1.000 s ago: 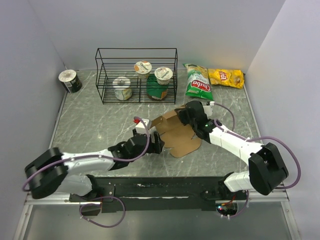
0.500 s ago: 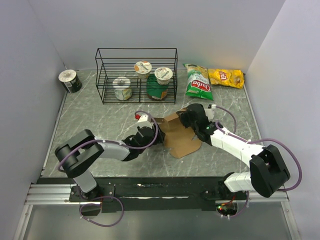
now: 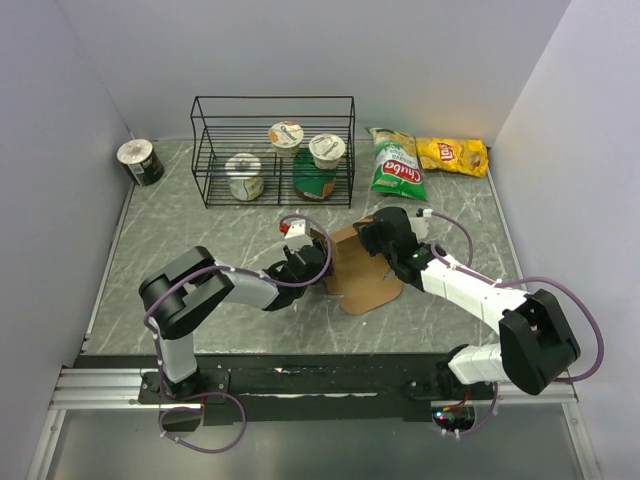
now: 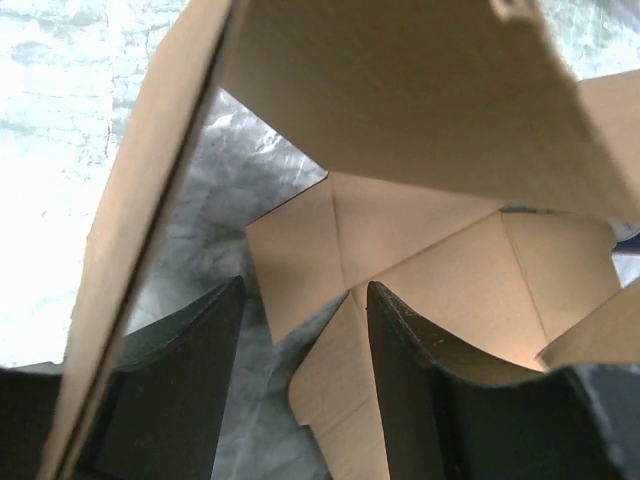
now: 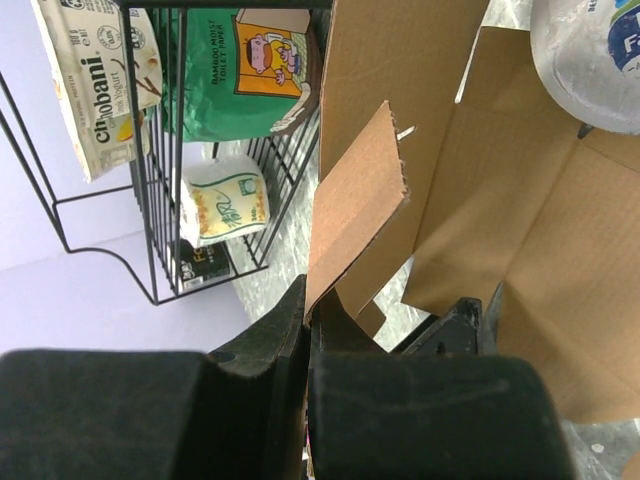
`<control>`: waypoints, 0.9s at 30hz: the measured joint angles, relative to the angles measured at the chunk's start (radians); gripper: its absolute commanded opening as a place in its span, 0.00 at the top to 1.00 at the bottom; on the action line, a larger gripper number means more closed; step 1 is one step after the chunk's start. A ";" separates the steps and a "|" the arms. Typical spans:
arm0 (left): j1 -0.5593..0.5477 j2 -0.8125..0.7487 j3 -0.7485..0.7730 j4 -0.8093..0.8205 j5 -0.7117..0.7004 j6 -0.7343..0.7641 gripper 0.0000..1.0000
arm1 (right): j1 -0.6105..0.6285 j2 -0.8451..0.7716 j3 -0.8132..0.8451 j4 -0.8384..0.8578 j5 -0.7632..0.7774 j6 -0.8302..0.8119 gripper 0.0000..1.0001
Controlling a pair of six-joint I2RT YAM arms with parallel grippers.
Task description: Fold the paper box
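Mid-fold, frame centre: my right gripper (image 3: 368,236) pinches flap (image 5: 355,215) of paper box (image 3: 362,275); left gripper (image 3: 316,262) half-spread, empty. Next likely: clamp left panel (image 4: 150,200), raise it.

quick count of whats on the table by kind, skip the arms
paper box: 1
wire rack: 1
yogurt cups: 3
green pack in the rack: 1
snack bags: 2
dark tub standing upright: 1
total: 9
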 measured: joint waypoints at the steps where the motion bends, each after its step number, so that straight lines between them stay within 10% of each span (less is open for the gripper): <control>1: 0.000 0.001 0.008 -0.009 -0.006 -0.005 0.41 | 0.000 0.000 0.000 -0.001 0.000 0.000 1.00; 10: 0.000 0.024 0.018 -0.003 -0.037 -0.032 0.65 | 0.000 0.007 0.000 0.000 0.000 -0.002 1.00; 27: -0.008 0.035 -0.007 0.074 -0.042 0.025 0.70 | -0.002 0.009 0.004 -0.016 0.016 -0.020 1.00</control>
